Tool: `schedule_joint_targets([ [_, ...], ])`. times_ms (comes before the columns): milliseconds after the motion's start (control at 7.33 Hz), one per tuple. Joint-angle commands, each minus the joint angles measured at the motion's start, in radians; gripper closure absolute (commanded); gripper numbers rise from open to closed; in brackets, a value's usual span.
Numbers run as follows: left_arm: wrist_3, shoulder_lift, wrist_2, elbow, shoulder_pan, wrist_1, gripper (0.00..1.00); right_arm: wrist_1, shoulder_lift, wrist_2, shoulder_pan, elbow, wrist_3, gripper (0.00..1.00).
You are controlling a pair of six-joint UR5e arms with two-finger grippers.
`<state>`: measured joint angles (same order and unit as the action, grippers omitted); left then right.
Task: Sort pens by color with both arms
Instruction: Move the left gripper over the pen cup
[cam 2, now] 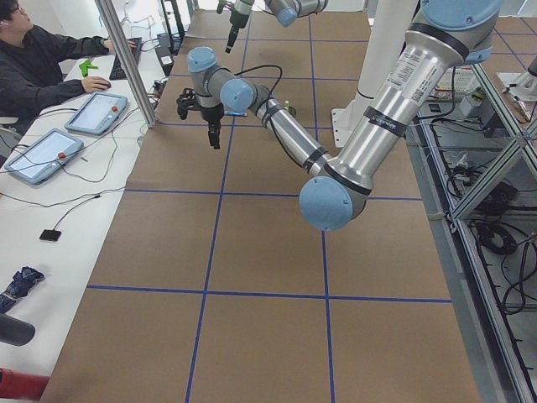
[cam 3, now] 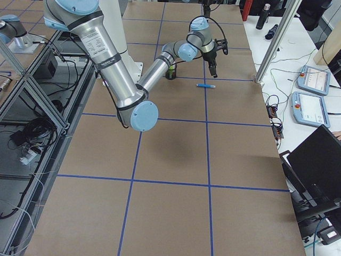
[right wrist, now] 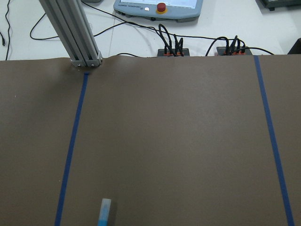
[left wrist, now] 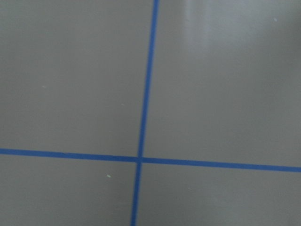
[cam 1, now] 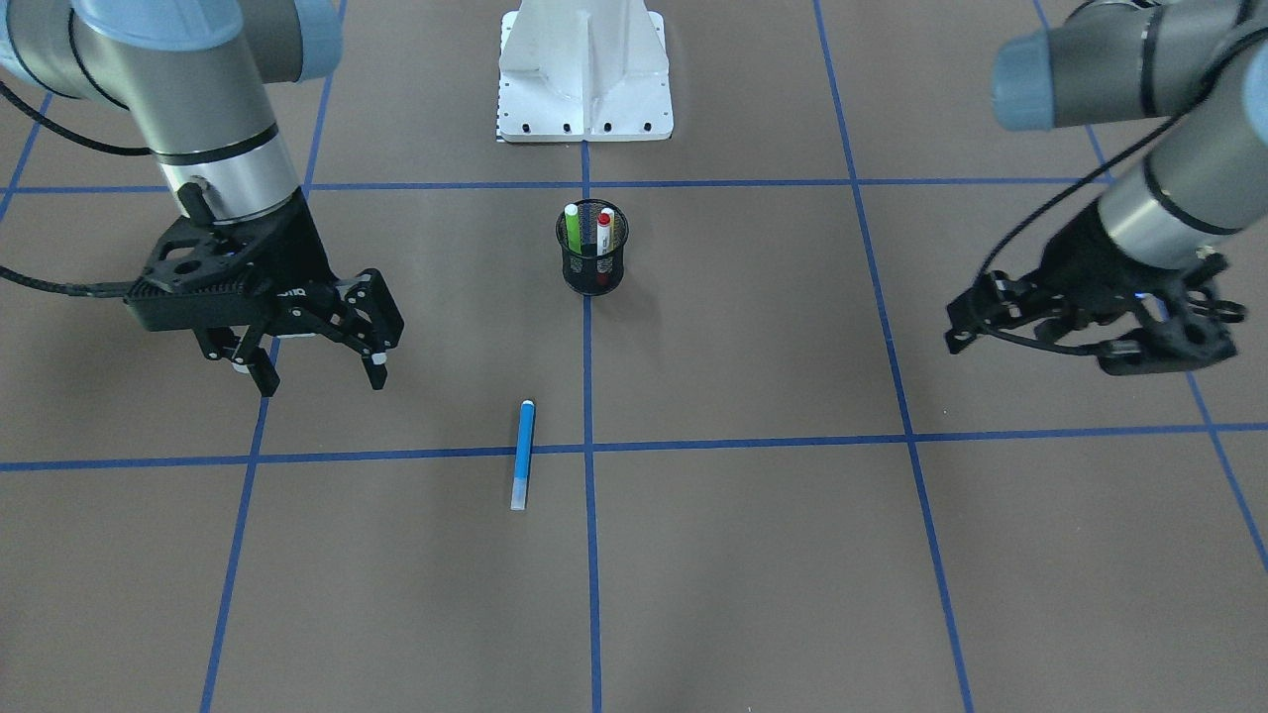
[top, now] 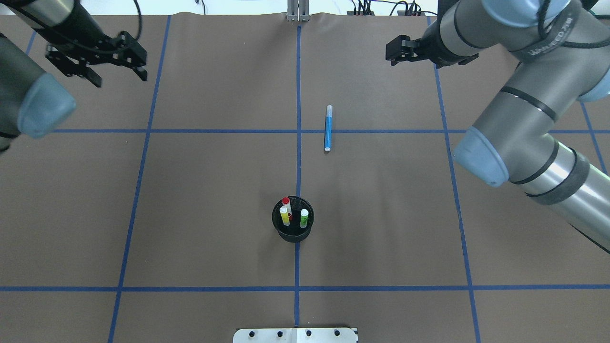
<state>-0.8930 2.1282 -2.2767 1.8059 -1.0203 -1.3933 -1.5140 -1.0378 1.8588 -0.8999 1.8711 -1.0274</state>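
Two hands hang empty above the bench (top: 214, 190), both with fingers spread wide: the right hand (cam 1: 322, 374) and the left hand (top: 119, 76). Seen from overhead, the right hand sits at about 1 o'clock from the blue pen (top: 328, 127), near it but not over it. The left hand is well apart, between 10 and 11 o'clock from the black mesh cup (top: 293, 237).

The blue pen lies flat, running 12 to 6, just on the 3 o'clock side of the centre tape line (top: 299, 71), its pale end toward 12. Three pens stand in the cup, which straddles that line. The yellow pen (top: 285, 216) and red-capped pen (top: 286, 202) are close together on the 10 o'clock side, and the lime-green pen (top: 304, 218) is alone toward 3 o'clock.

I judge one colour laid out and the next step a draw from the cup. The lime-green pen looks the easier take for the left hand:
- Come straight down over it.
- Narrow the fingers first so they slip between pen and rim.
- Pinch the top end and lift vertically.

The cup looks light, so any sideways drag could tip it or carry it up. Lay the pen well apart from the blue one.
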Motion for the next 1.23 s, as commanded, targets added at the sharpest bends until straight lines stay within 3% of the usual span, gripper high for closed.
schedule_joint_targets([
  [0,-0.25,0.091,0.131,0.03,0.208,-0.001,0.0,-0.002,-0.074,0.055,-0.028,0.048,0.003,0.0],
  [409,-0.419,0.194,0.273,0.015,0.401,-0.001,0.0,-0.002,-0.073,0.089,-0.02,0.045,0.003,0.0],
  [682,-0.457,0.263,0.299,-0.034,0.478,-0.001,0.0,-0.002,-0.07,0.088,-0.002,0.046,0.0,0.0],
  [955,-0.475,0.263,0.345,-0.039,0.519,-0.001,0.02,-0.002,-0.064,0.086,0.022,0.046,-0.006,0.0],
  [1091,-0.475,0.26,0.345,-0.045,0.522,-0.001,0.26,-0.002,-0.064,0.086,0.024,0.048,-0.01,0.0],
])
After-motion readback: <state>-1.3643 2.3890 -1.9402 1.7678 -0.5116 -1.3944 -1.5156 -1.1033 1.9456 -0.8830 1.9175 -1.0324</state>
